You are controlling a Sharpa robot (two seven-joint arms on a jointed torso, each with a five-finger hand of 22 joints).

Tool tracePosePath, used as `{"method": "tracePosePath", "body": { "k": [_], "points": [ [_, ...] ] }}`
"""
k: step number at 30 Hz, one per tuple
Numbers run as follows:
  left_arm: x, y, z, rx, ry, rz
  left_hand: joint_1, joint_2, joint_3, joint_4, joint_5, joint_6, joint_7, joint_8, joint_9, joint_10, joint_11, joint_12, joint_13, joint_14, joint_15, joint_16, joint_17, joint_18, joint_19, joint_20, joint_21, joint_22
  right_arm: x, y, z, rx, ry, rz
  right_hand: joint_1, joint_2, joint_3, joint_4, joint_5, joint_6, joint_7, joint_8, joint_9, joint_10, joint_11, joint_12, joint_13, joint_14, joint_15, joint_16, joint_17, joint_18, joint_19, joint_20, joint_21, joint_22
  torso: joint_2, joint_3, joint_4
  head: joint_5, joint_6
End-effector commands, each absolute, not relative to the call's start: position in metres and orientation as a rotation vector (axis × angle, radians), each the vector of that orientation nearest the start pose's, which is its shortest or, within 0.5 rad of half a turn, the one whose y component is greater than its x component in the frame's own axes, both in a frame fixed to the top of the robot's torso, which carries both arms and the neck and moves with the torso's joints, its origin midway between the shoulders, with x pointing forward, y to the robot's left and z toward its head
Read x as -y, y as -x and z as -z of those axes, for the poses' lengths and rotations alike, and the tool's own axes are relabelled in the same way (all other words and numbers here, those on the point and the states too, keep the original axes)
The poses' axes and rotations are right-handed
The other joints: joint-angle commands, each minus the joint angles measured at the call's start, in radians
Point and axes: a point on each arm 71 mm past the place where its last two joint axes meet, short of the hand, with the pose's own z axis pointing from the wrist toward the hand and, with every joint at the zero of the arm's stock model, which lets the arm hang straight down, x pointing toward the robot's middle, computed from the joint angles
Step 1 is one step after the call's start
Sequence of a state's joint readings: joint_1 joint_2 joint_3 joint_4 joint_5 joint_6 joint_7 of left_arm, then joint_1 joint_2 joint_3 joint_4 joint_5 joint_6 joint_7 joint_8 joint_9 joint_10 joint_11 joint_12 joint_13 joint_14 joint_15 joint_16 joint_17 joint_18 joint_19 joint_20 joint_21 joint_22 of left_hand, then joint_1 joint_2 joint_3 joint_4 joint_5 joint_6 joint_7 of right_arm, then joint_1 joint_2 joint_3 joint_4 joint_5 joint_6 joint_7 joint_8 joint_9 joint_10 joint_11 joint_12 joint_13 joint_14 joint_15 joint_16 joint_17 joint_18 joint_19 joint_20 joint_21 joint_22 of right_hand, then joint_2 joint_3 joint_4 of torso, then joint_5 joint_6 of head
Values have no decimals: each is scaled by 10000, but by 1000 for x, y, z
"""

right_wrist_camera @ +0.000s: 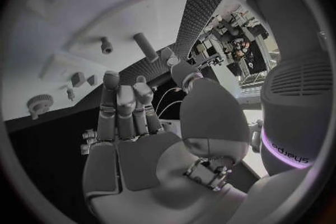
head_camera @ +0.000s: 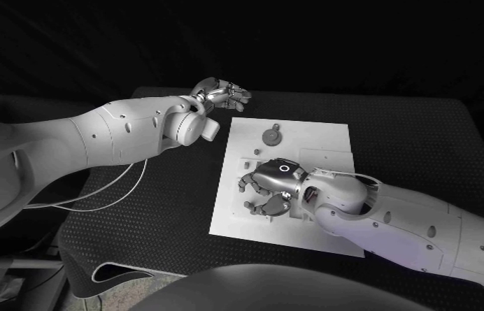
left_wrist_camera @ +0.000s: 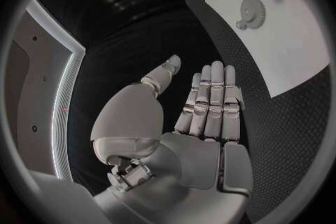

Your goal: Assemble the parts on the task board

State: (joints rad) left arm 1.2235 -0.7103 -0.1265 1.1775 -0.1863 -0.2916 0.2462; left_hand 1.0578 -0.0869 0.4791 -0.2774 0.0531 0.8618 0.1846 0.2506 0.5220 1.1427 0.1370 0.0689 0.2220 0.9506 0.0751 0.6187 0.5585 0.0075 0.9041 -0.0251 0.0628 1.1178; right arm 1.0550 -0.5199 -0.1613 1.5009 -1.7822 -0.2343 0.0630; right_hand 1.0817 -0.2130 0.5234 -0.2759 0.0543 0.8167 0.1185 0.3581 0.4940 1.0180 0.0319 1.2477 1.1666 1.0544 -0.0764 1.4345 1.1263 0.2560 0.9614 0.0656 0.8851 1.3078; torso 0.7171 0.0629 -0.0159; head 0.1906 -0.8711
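Observation:
The white task board lies in the middle of the black table. A grey gear sits near its far edge, and the left wrist view shows the gear too. My right hand hovers over the board's left middle with its fingers spread and nothing in them. In the right wrist view a short cylinder lies close beyond the thumb tip, with a small peg, small blocks and the gear further along the board. My left hand is off the board's far left corner, its fingers straight, holding nothing.
Black textured matting surrounds the board. A thin white cable loops over the mat under my left arm. The table's far edge lies just behind my left hand.

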Motion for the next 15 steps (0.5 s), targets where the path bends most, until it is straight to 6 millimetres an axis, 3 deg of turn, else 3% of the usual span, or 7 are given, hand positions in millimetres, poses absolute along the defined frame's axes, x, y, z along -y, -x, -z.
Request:
{"method": "tracePosePath", "body": {
  "k": [1, 9, 11, 13, 15],
  "points": [
    [-245, -541, 220, -15753, 10133, 12039, -107, 3, -52, 20, -19, -59, 6, 62, -16, -33, -2, 1, 10, 80, -5, -55, 14, -72, -6, 8, 45, -17, 30, -388, 287, -17109, 8676, -9373, -88, 42, 74, -21, -35, 622, 184, 48, 5, -1415, -18, 141, -91, -28, 33, 170, -127, 58, 47, -108, 100, 216, 3, -2, 5, 23, -16],
    [-244, -541, 220, -15769, 10130, 12053, -110, 1, -55, 21, -19, -63, 7, 61, -18, -35, -1, 0, 9, 80, -5, -61, 20, -72, -7, 9, 45, -19, 24, -387, 295, -17065, 8670, -9355, 44, 306, 151, -94, -35, 876, 183, 106, 8, -1412, -20, 324, -281, -66, 31, 405, -383, 58, 69, -154, 204, 203, 2, 2, -8, 43, -16],
    [-243, -541, 220, -15776, 10128, 12058, -111, 2, -56, 21, -19, -65, 8, 61, -19, -36, -1, 0, 9, 80, -4, -62, 22, -72, -7, 10, 46, -20, 23, -387, 297, -17063, 8646, -9335, 188, 529, 176, -129, -35, 976, 167, 132, 13, -1393, -35, 382, -350, -63, 18, 483, -471, 58, 84, -173, 240, 201, 1, 7, -5, 45, -16],
    [-244, -541, 221, -15780, 10135, 12048, -114, 2, -57, 23, -19, -68, 9, 60, -20, -38, 0, -1, 9, 80, -4, -64, 24, -73, -7, 10, 46, -20, 23, -387, 298, -17041, 8629, -9356, 571, 975, 414, -124, -38, 1099, 128, 158, 14, -1362, -73, 445, -456, -59, -17, 570, -600, 57, 97, -197, 265, 190, 1, 7, -2, 53, -16],
    [-244, -541, 221, -15787, 10139, 12048, -122, 1, -61, 27, -19, -82, 15, 54, -25, -49, 4, -5, 6, 81, -3, -71, 32, -73, -9, 11, 46, -23, 23, -387, 298, -17028, 8621, -9376, 645, 1215, 634, -59, -37, 1219, 99, 189, 18, -1341, -95, 479, -540, -62, -33, 619, -699, 58, 113, -176, 272, 180, 1, 6, -3, 57, -16]
  ]
}}
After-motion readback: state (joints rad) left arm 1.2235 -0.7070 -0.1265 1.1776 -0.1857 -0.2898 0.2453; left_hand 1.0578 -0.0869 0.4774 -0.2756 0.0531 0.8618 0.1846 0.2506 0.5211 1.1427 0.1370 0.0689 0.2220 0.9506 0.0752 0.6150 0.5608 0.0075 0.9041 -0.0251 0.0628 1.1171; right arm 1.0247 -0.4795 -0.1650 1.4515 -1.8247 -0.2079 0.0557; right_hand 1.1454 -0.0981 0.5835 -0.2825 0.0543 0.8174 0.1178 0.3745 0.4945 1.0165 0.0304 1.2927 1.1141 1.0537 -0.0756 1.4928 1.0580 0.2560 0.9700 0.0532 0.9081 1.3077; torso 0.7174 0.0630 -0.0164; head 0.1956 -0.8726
